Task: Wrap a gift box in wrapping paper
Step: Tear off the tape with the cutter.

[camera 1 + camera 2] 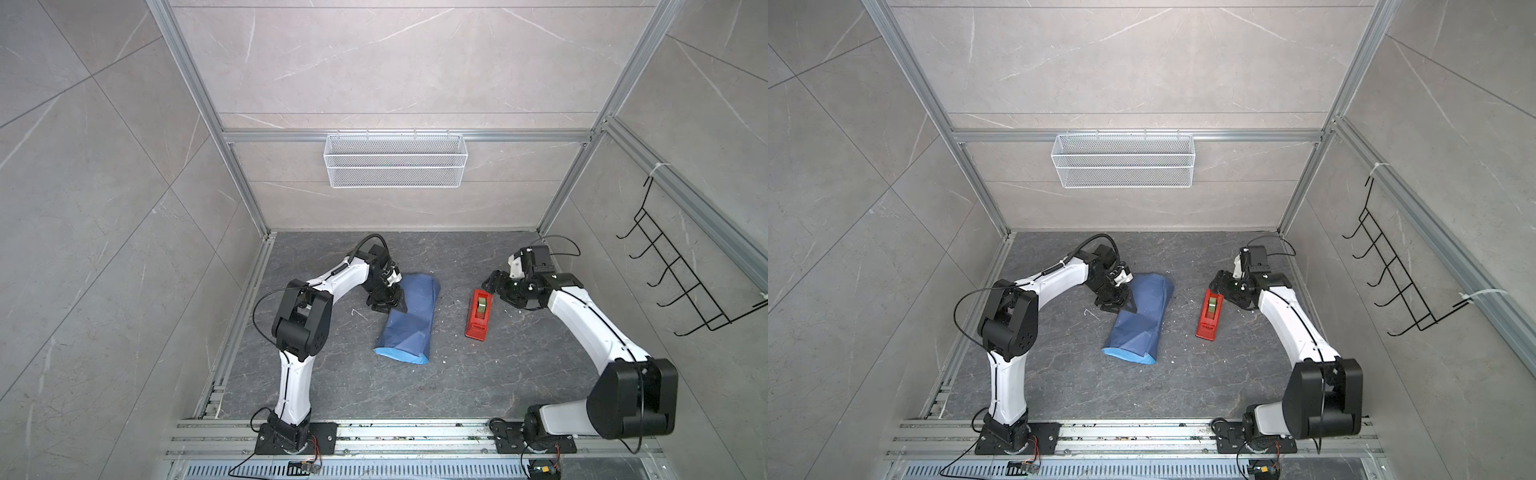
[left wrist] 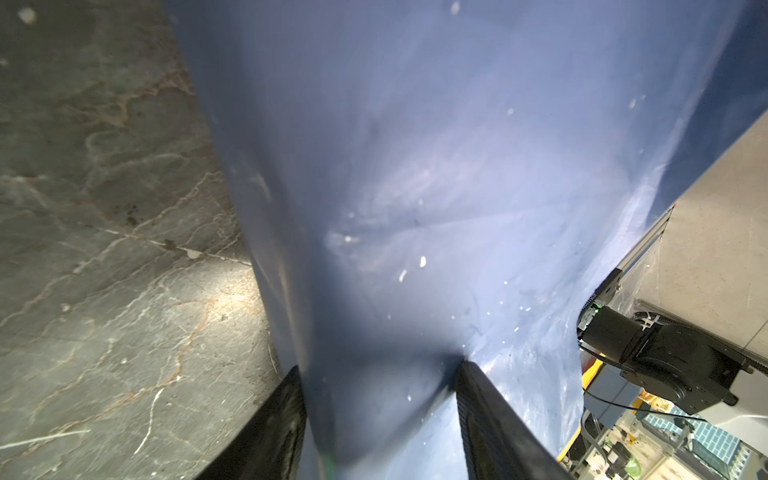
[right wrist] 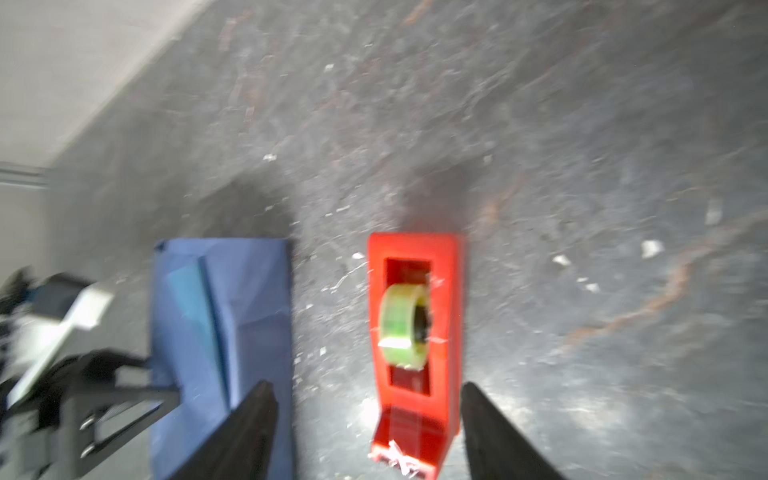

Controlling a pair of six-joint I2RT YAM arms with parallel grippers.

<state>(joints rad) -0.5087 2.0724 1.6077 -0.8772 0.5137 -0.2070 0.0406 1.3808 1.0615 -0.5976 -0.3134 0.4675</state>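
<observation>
The wrapping paper (image 1: 409, 320) (image 1: 1140, 320) lies folded into a long dark blue bundle on the grey table, with a light blue edge at its near end. The gift box is hidden inside it. My left gripper (image 1: 392, 301) (image 1: 1121, 301) is at the bundle's far left side. In the left wrist view the left gripper (image 2: 380, 365) is part open on the wrapping paper (image 2: 415, 166), with one finger denting it. My right gripper (image 1: 492, 286) (image 3: 365, 384) hangs open over the far end of the red tape dispenser (image 1: 478, 316) (image 3: 415, 332), holding nothing.
A white wire basket (image 1: 395, 160) hangs on the back wall. A black wire rack (image 1: 685, 282) hangs on the right wall. Small white scraps lie on the table around the dispenser. Aluminium rails (image 1: 415, 432) run along the front edge by both arm bases.
</observation>
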